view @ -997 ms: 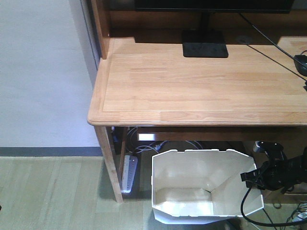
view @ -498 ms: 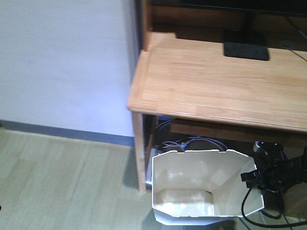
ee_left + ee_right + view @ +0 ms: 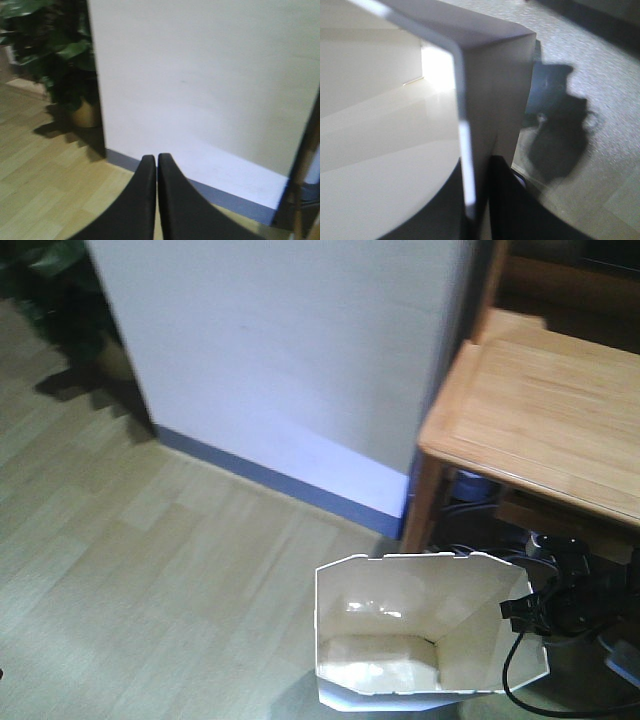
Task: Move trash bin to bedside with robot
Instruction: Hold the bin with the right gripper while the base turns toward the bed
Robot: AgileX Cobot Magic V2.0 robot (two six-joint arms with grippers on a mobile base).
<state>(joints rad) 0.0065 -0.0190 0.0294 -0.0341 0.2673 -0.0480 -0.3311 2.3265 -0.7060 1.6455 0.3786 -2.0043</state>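
White wall [image 3: 280, 360], blue baseboard [image 3: 270, 480]; wooden desk [image 3: 550, 410] adjoining, cables [image 3: 468, 508] beneath; potted plant [image 3: 60, 50]; wood floor [image 3: 150, 570].

- A plain white wall [image 3: 280, 360] fills the back, with a blue-grey skirting board [image 3: 270, 480] along its foot.
- The floor [image 3: 130, 580] is pale wood plank.
- A light wooden tabletop [image 3: 540, 410] stands at right.
- A leafy plant [image 3: 50, 45] stands at far left in shadow, its pot [image 3: 85, 114] possibly brass-coloured.
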